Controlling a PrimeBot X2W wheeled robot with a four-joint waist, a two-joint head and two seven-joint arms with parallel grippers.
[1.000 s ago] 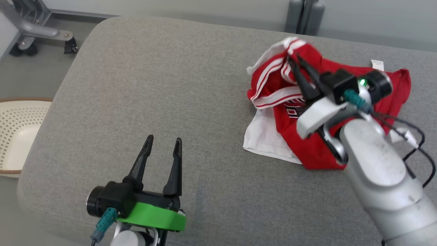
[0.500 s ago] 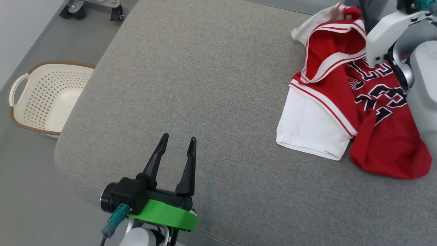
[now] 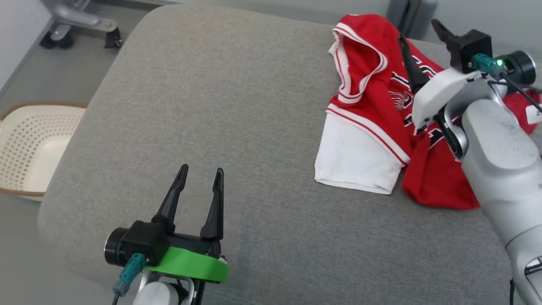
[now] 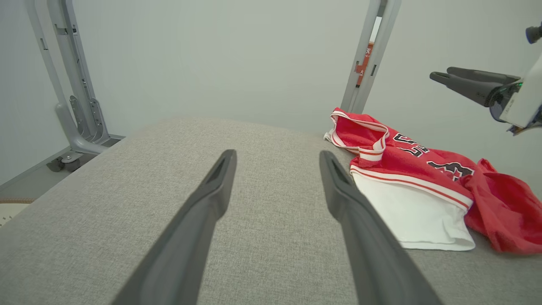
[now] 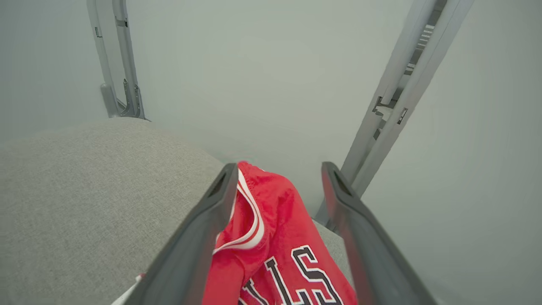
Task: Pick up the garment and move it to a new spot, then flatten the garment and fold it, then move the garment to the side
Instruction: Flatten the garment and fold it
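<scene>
A grey upholstered cushion (image 3: 237,106) takes up most of the head view, with its rounded corners at 11 and 7 o'clock. The garment (image 3: 368,106), a red jersey with white-striped trim and dark lettering, lies crumpled on the cushion at about 2 o'clock, close to the far edge. One white panel of it is spread flat toward 7 o'clock, and a red fold is bunched at 5 o'clock. The pale right forearm (image 3: 499,169) comes in from 4 o'clock and crosses the garment's right part. A perforated cream basket (image 3: 25,148) with a brown rim sits on the floor at 9 o'clock, off the cushion. A grey wheeled frame (image 3: 80,25) stands on the floor at 11 o'clock. The left gripper (image 3: 201,169) hovers over bare cushion at 7 o'clock, well apart from the garment, with its fingers spread wide and nothing between them. The right gripper (image 3: 417,29) is at 1 o'clock above the garment's far end. Its jaws are parted wide and grip nothing, and the left wrist view shows them raised clear of the cloth.
</scene>
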